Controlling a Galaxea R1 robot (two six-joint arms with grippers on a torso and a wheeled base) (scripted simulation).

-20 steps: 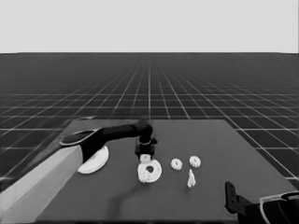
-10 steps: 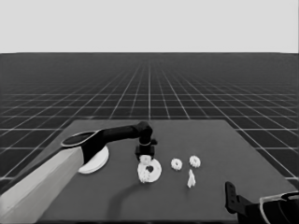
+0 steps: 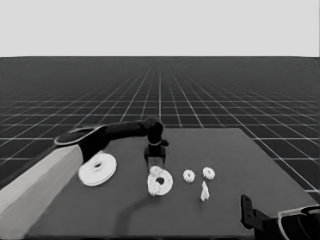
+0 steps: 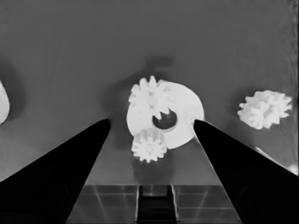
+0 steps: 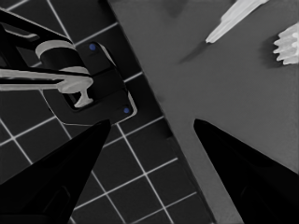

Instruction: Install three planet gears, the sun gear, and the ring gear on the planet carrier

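Note:
My left gripper hangs just behind and above the smaller round part, the planet carrier. In the left wrist view this gripper is open, its fingers spread to either side of the carrier and holding nothing. Two planet gears sit on the carrier beside its centre hole. Two more gears lie loose to its right. The larger round part, the ring gear, lies flat at the left, partly under the left arm. My right gripper is open, parked off the table's near right corner.
A thin white piece lies in front of the loose gears, and the right wrist view also shows it with one gear. Dark machinery with blue lights sits beyond the table's edge. The right arm fills the lower right corner.

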